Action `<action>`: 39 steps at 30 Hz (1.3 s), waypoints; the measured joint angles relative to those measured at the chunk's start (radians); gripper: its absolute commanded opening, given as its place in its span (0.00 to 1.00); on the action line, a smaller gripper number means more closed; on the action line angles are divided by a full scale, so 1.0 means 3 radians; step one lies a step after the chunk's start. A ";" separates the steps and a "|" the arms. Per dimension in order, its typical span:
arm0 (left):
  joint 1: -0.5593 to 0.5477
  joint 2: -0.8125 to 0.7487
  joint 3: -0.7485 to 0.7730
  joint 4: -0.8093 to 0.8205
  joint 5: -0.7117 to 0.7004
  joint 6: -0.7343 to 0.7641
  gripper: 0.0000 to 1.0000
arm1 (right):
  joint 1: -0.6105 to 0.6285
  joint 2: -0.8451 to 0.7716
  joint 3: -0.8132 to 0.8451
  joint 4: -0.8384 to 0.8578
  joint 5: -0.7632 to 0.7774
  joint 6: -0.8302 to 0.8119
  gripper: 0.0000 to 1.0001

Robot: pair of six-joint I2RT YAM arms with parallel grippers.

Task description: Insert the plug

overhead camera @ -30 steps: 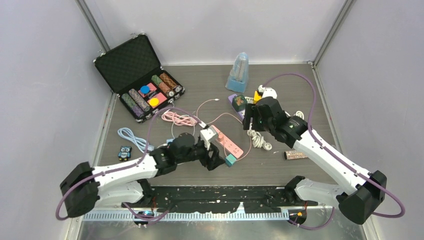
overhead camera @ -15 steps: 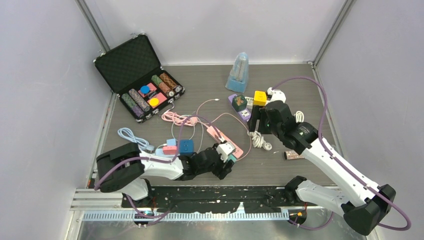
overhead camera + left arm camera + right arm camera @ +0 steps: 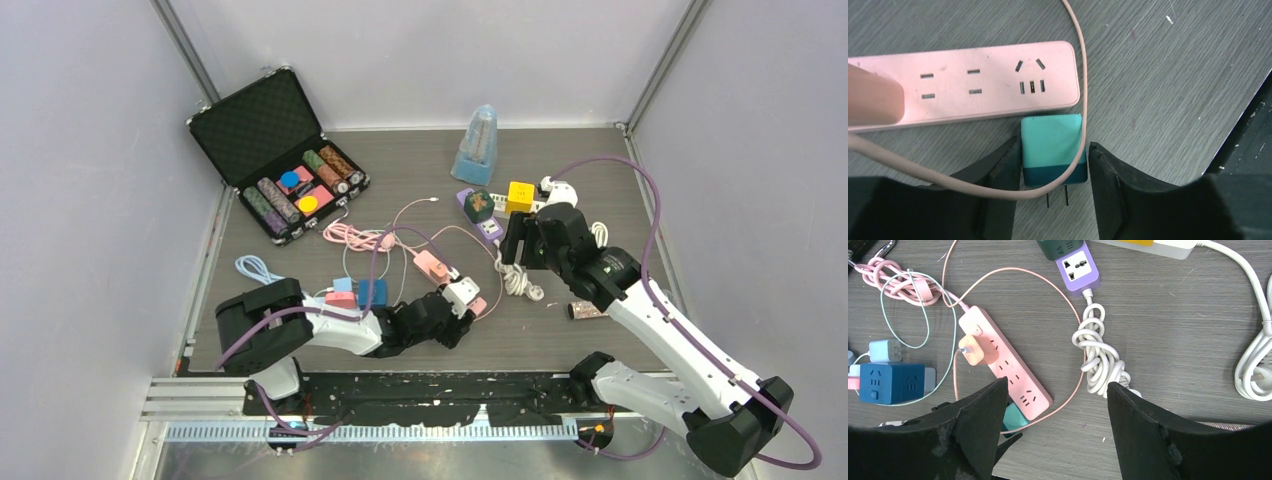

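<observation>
A teal plug (image 3: 1052, 147) lies flat on the table against the near side of a pink power strip (image 3: 978, 82), with its two prongs pointing toward my wrist. A thin pink cable (image 3: 1082, 75) crosses over the plug. My left gripper (image 3: 1053, 170) is open, with one finger on each side of the plug and a small gap on the right. In the top view the left gripper (image 3: 462, 308) covers the plug at the strip's (image 3: 437, 266) near end. My right gripper (image 3: 520, 240) is open and empty above the table. Its view shows the strip (image 3: 1008, 370) and the plug (image 3: 1015, 416).
A pink charger (image 3: 977, 351) is plugged into the strip. A coiled white cable (image 3: 518, 278), a purple adapter (image 3: 487, 228) and a yellow cube (image 3: 519, 194) lie by the right gripper. A blue cube socket (image 3: 372, 292) sits to the left. An open black case (image 3: 275, 150) stands at the back left.
My left gripper has swung down and right to the strip's near end and now straddles the teal plug. My right gripper has shifted slightly right.
</observation>
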 measured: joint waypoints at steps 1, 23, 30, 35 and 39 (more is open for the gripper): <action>-0.0006 0.0005 0.0020 -0.0001 -0.0019 0.0004 0.39 | 0.0000 0.0000 0.0000 0.0000 -0.0008 0.0000 0.77; -0.0116 -0.0918 -0.0192 -0.1008 -0.0231 -0.0193 0.00 | -0.0015 -0.0027 -0.0100 0.0193 -0.0614 -0.0104 0.77; -0.0116 -0.1689 -0.0334 -0.1400 -0.0257 -0.0031 0.00 | -0.0020 0.0149 -0.0134 0.0479 -0.1465 -0.0174 0.78; -0.0116 -0.2391 -0.0337 -0.1672 -0.0287 0.0224 0.00 | -0.0020 0.0200 -0.0144 0.0721 -0.2153 -0.0186 0.81; -0.0116 -0.2861 -0.0334 -0.1785 -0.0296 0.0441 0.00 | 0.0058 0.0214 -0.0146 0.0913 -0.2578 -0.0187 0.90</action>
